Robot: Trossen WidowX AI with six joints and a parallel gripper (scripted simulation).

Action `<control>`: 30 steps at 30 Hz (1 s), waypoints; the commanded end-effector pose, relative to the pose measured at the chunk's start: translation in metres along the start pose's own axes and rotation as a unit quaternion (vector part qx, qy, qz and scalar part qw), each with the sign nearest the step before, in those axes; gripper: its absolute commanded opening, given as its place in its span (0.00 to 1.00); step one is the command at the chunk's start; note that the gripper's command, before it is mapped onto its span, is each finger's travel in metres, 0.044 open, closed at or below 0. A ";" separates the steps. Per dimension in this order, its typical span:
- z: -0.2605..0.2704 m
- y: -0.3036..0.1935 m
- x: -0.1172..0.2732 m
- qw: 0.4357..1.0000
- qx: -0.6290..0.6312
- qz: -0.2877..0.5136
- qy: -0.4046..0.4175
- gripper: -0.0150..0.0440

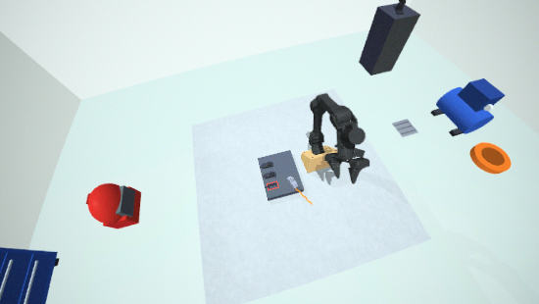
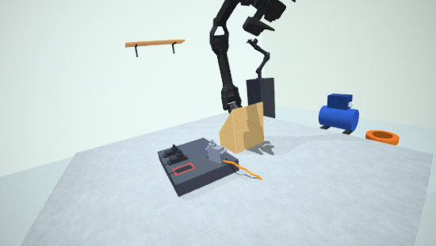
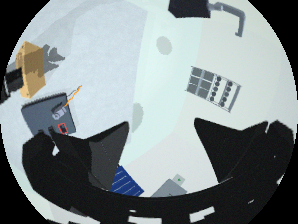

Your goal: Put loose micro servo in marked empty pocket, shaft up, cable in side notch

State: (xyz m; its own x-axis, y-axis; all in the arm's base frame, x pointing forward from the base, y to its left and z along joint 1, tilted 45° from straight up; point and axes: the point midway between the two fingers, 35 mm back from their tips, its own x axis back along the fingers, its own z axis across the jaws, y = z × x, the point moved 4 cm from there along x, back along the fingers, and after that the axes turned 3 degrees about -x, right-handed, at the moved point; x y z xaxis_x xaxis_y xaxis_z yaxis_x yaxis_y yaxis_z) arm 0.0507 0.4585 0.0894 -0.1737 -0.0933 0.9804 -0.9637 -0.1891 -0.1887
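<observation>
The loose micro servo point(image 1: 292, 181) point(image 2: 216, 153) point(image 3: 59, 114) is light grey and stands on the dark deck point(image 1: 284, 161) point(image 2: 199, 146) point(image 3: 36, 113), its shaft end up. Its orange cable point(image 1: 304, 196) point(image 2: 246, 171) point(image 3: 74, 94) runs out past the deck's edge. The marked pocket point(image 1: 272, 185) point(image 2: 184, 169) point(image 3: 62, 128) is empty, outlined in red, near the opposite edge. My gripper point(image 1: 345, 179) point(image 3: 162, 123) is open, with nothing between its fingers. It is high up and away from the deck and servo; the exterior view shows it partly cut off at the top.
Two black servos point(image 1: 269, 170) point(image 2: 176, 155) sit in a row beside the marked pocket. A tan wooden block point(image 1: 310, 163) point(image 2: 248, 128) point(image 3: 32, 70) stands beside the deck, close to the arm's lower part. A blue compressor point(image 1: 463, 110) point(image 2: 338, 117) and an orange ring stand far off.
</observation>
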 end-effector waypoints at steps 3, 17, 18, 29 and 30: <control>0.005 -0.005 -0.005 1.000 -0.015 0.002 0.008 1.00; 0.088 -0.062 -0.061 0.969 -0.210 0.036 0.123 1.00; 0.095 -0.065 -0.064 0.965 -0.224 0.039 0.131 1.00; 0.174 -0.089 -0.097 0.903 -0.364 0.072 0.217 1.00; 0.181 -0.090 -0.100 0.896 -0.376 0.075 0.225 1.00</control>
State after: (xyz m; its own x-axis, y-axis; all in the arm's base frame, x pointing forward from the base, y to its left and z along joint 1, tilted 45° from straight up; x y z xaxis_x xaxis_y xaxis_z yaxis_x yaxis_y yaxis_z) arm 0.1835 0.3297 0.0082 -0.2273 0.3165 0.9210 -0.8071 0.4679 -0.3600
